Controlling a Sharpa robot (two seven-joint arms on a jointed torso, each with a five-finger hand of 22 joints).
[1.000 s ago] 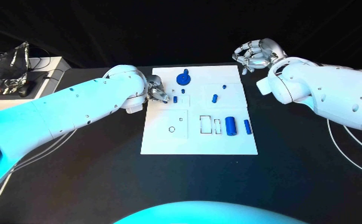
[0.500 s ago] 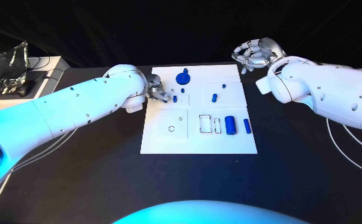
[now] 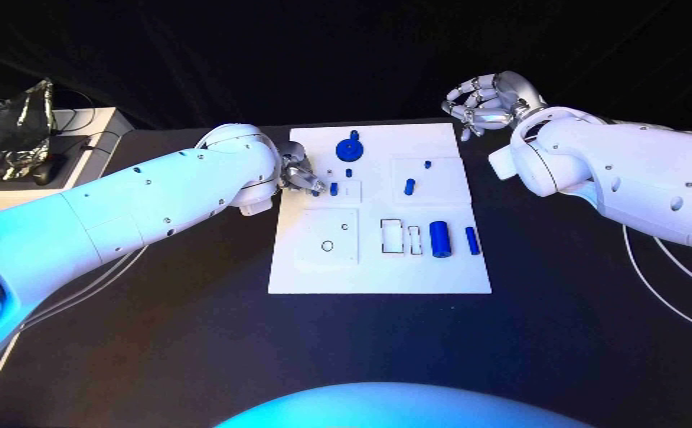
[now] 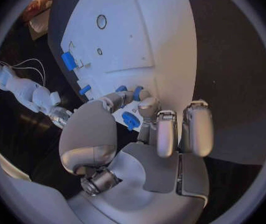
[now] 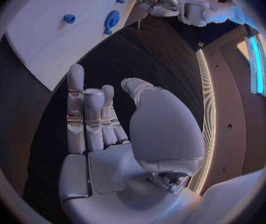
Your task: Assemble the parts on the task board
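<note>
The white task board [image 3: 378, 268] lies in the middle of the table. My left hand [image 3: 300, 173] sits at the board's left edge, and its fingertips [image 4: 146, 103] pinch a small blue peg [image 3: 335, 188] standing on the board. A blue gear [image 3: 351, 151] stands near the far edge, and another small peg [image 3: 349, 173] lies just behind the pinched one. A short blue part [image 3: 410, 187] lies mid-board. A thick blue cylinder [image 3: 441, 240] and a thin blue pin [image 3: 472, 240] lie toward the right side. My right hand [image 3: 490, 103] hovers beyond the far right corner with fingers loosely spread [image 5: 92, 119], holding nothing.
The board has a round hole [image 3: 329, 245] and rectangular slots [image 3: 392, 237] in its near half. Crumpled foil and cables [image 3: 29, 133] lie on a side surface at the far left. Black table surrounds the board.
</note>
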